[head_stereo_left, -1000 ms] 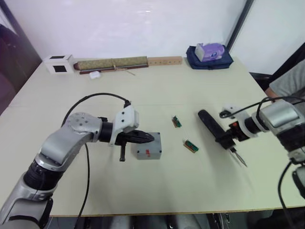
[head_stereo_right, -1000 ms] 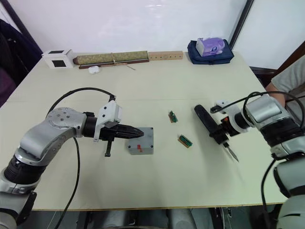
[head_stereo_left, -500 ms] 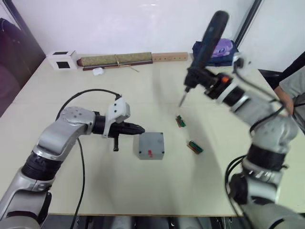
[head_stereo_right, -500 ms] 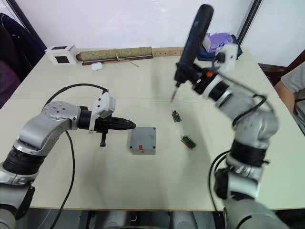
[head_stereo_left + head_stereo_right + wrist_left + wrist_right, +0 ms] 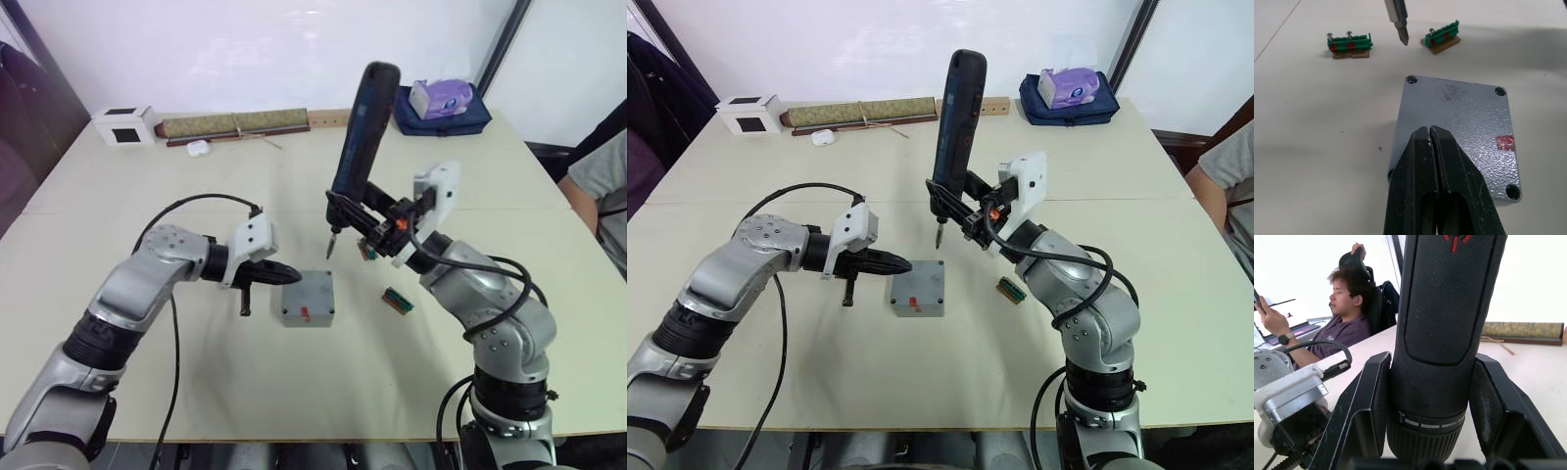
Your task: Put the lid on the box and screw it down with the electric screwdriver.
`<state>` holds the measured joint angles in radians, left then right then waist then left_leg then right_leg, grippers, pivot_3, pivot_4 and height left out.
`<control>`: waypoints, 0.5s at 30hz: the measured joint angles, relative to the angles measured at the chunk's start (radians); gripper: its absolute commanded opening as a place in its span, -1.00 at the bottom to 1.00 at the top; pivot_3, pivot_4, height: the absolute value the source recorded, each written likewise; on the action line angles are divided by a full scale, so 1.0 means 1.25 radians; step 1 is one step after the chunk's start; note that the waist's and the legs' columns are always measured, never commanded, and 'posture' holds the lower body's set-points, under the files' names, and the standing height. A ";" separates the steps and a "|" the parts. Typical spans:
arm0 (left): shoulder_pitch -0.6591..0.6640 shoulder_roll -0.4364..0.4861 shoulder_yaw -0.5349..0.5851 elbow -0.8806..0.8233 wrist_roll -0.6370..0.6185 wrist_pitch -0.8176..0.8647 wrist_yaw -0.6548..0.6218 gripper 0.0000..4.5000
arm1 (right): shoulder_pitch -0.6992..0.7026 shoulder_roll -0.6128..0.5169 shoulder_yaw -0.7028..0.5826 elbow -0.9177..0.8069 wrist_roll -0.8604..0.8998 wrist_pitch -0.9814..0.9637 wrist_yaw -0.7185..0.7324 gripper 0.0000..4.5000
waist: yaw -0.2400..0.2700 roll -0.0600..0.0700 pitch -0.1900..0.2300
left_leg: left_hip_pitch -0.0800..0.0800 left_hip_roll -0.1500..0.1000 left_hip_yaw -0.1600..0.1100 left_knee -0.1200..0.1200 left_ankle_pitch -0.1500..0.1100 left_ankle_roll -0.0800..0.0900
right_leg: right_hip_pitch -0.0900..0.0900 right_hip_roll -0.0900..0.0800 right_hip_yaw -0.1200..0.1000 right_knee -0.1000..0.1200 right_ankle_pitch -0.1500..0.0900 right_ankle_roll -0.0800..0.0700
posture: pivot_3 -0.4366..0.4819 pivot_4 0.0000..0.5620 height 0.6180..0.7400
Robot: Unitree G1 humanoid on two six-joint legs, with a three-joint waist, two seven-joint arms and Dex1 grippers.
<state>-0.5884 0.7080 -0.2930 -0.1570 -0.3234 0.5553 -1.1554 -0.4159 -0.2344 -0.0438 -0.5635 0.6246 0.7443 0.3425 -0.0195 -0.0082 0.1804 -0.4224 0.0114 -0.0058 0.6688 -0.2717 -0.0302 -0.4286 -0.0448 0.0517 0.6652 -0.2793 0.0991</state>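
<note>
The box (image 5: 312, 294) sits mid-table, closed by the grey lid (image 5: 1459, 117), which has a hole at each corner and a red spot near one edge. My left gripper (image 5: 1430, 131) is shut and empty, its tips over the lid's far-left part. My right gripper (image 5: 366, 217) is shut on the electric screwdriver (image 5: 359, 127), which it holds nearly upright. The black fingers (image 5: 1359, 416) clamp the tool's lower body. Its bit (image 5: 1399, 19) hangs in the air just past the lid's far corner, not touching it.
Two green circuit boards (image 5: 397, 300) (image 5: 1350, 44) lie right of the box. Along the back edge are a white cube (image 5: 124, 127), a rolled mat (image 5: 235, 124), a wooden strip and a blue bag (image 5: 438, 111). A person sits off the table's right side (image 5: 600, 186).
My right arm lifted the screwdriver off the table at the right, swung it high, and now holds it upright in the air near the box. My left gripper stayed shut near the box.
</note>
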 measured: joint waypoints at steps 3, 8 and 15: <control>0.006 -0.008 -0.006 -0.003 0.010 -0.020 -0.001 -1.00 | 0.030 -0.011 0.029 0.003 -0.026 -0.014 0.004 -0.23 | 0.001 0.000 0.000 | 0.000 0.000 0.000 0.000 0.000 0.000 | 0.000 0.000 0.000 0.000 0.000 0.000 | -0.05 -0.47 1.00; 0.007 -0.008 -0.006 -0.003 0.014 -0.024 -0.002 -1.00 | 0.037 -0.015 0.045 0.003 -0.042 -0.031 0.005 -0.23 | 0.001 0.000 0.000 | 0.002 0.000 0.000 0.000 0.000 0.000 | 0.001 0.000 0.000 0.000 0.000 0.000 | -0.05 -0.47 1.00; 0.011 -0.009 -0.005 -0.002 0.016 -0.033 -0.003 -1.00 | 0.059 -0.017 0.064 0.008 -0.075 -0.068 0.009 -0.23 | 0.001 0.000 0.000 | 0.002 0.000 0.000 0.000 0.000 0.000 | 0.002 0.000 0.000 0.000 0.000 0.000 | -0.05 -0.47 1.00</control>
<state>-0.5742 0.6973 -0.2996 -0.1597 -0.3039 0.5137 -1.1592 -0.3427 -0.2557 0.0366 -0.5540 0.5314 0.6592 0.3537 -0.0186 -0.0088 0.1800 -0.4199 0.0114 -0.0059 0.6689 -0.2716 -0.0303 -0.4264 -0.0448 0.0516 0.6655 -0.2793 0.0990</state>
